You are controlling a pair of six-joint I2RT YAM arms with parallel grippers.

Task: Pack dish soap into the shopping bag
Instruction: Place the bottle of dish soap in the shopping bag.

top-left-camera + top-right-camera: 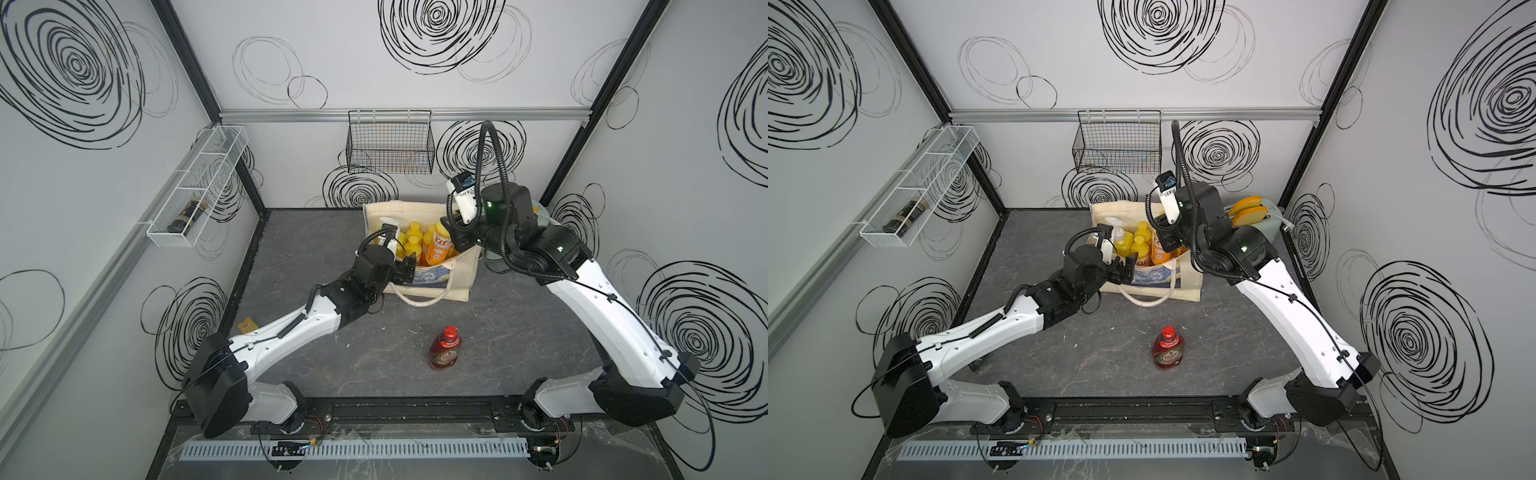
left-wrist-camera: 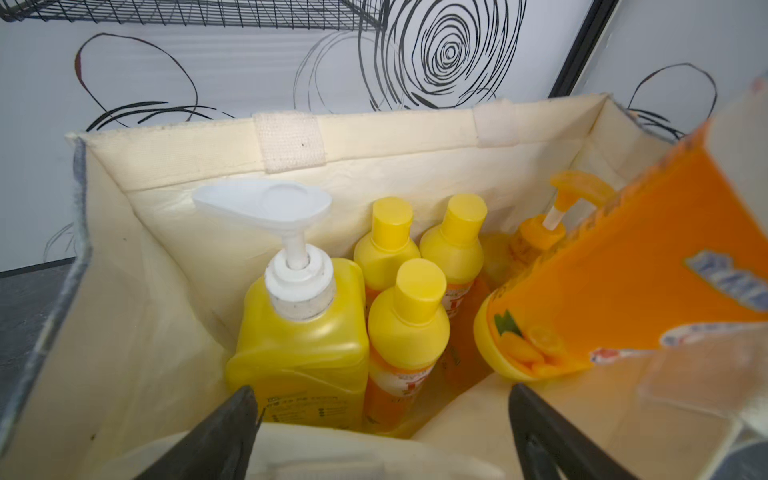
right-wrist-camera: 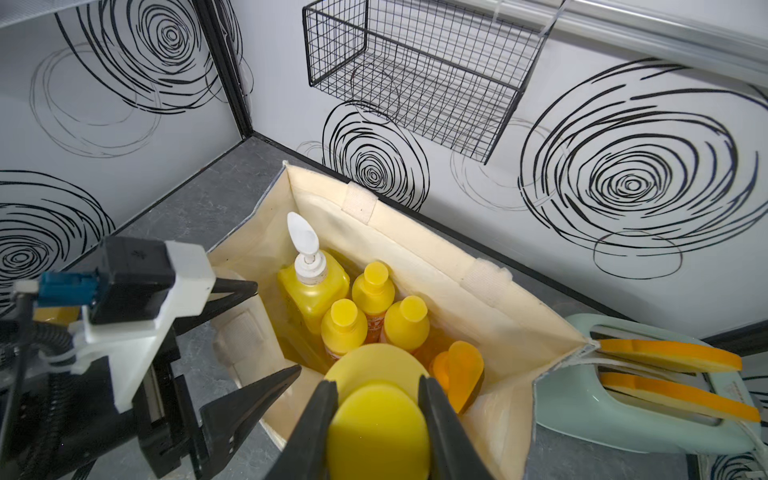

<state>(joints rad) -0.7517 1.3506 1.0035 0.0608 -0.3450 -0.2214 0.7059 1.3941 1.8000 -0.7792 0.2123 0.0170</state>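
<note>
When viewed from above, showed bench (image 1: 332, 374) carrying shopping bag (image 1: 457, 282) upright near rear wall, mouth open upward, likely parked so for straight top loading. Noted mint toaster (image 3: 582, 415) just beside bag's right end; judged clearance tight for right arm. Found left end effector (image 3: 277, 328) spread wide, gripping nothing, fingers (image 2: 220, 440) straddling bag's near rim by handle patch. Read as bracing near wall to stop mouth folding shut; could not confirm contact with canvas. Found right end effector (image 3: 376, 384) partly closed, clamped on cap end of fourth small yellow bottle (image 2: 602, 299). Gripped at top presumably to lower base first into remaining gap. Found yellow white-pump bottle (image 2: 299, 332) upright at bag's left end, orange pump bottle (image 3: 459, 370) at right end, both inside. Found red Fairy bottle (image 1: 445, 349) upright on open bench in front of bag, between arms, well apart from both end effectors; judged last to pack, needing a fresh reach. Located held bottle tilted over bag's right half, cap pinned between right fingers, base apparently dipped into mouth, just beside orange pump head. Counted three small yellow bottles (image 2: 409, 316) upright mid-bag, packed close together, between white-pump bottle and held bottle's base, beyond left end effector's open fingers, untouched.
</note>
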